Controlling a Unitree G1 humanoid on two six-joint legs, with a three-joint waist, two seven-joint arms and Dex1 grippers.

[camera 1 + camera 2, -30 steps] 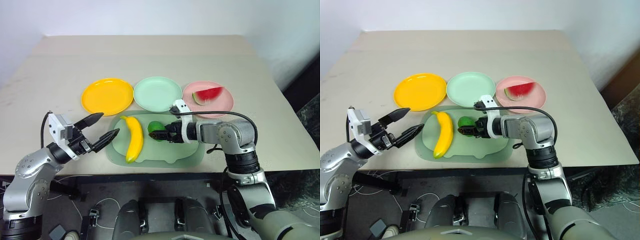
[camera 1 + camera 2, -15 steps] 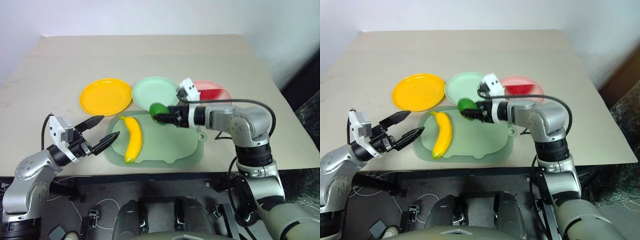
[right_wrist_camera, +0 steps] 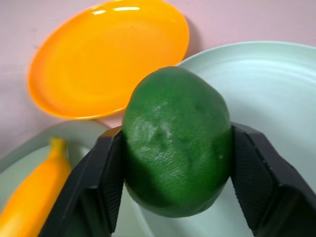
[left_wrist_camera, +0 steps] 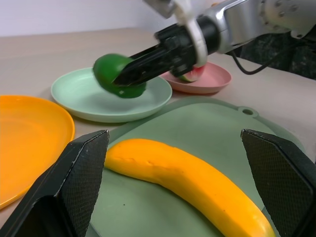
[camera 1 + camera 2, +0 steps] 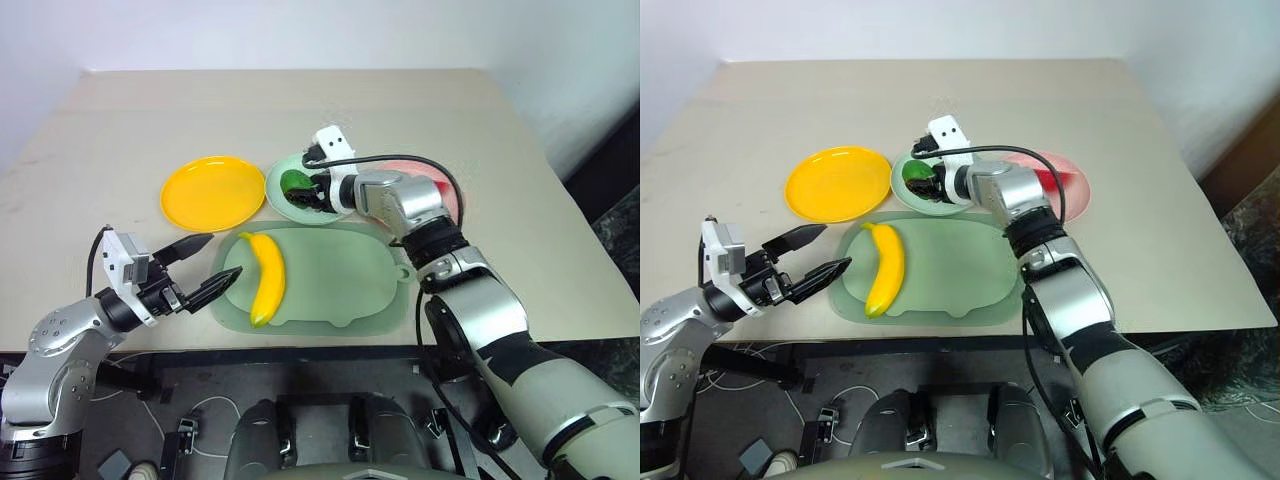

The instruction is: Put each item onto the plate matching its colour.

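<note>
My right gripper [image 5: 303, 187] is shut on the small dark-green lime [image 5: 294, 181] and holds it just above the pale mint green plate [image 5: 284, 207]. The right wrist view shows the lime [image 3: 177, 140] squeezed between both black fingers [image 3: 101, 182]. On the green mat [image 5: 350, 280] lies the yellow banana [image 5: 267, 275]. The orange-yellow plate [image 5: 213, 192] is bare. My right arm partly hides the pink plate [image 5: 1072, 200], where a bit of the red watermelon wedge [image 5: 1058, 178] shows. Left of the mat, my left gripper [image 5: 207, 266] is open and holds nothing.
All three plates stand in a row behind the mat, near the middle of the beige table [image 5: 120, 130]. The table's front edge runs just below the mat. A black cable [image 5: 420, 165] loops over my right forearm.
My right gripper shut on the lime on the mat, lifted it and carried it away from me and leftward, over the mint green plate. The left gripper stayed put.
</note>
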